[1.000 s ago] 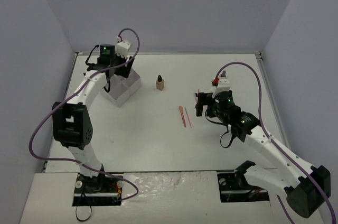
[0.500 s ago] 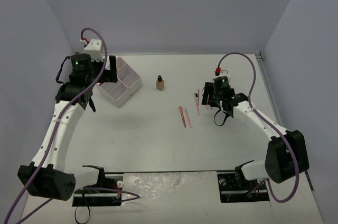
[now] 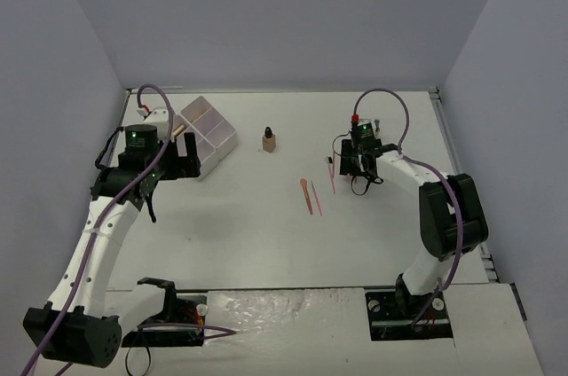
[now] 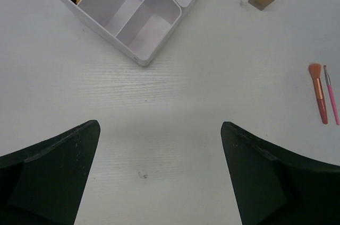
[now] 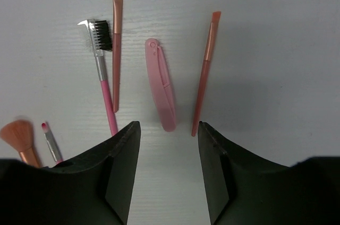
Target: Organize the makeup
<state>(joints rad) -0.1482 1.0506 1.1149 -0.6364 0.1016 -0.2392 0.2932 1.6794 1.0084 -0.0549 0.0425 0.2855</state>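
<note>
Holding the left gripper (image 3: 184, 158) high just beside the white box (image 3: 216, 130), near the far left corner of the bench (image 3: 240, 243). Holding the right gripper (image 3: 351, 163) in the far right part, just beside a thin pink stick (image 3: 333, 177). Also showing a tan dark-capped bottle (image 3: 269, 139) upright near the far edge, and two more sticks (image 3: 307, 195) lying side by side around the middle.

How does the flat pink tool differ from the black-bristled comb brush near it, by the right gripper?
The flat pink tool is broad and one plain pink piece; the comb brush is thin, with a silver neck on a pink handle. The flat pink tool shows no bristles; the comb brush has black bristles at one end. Both lie flat, roughly parallel.
</note>
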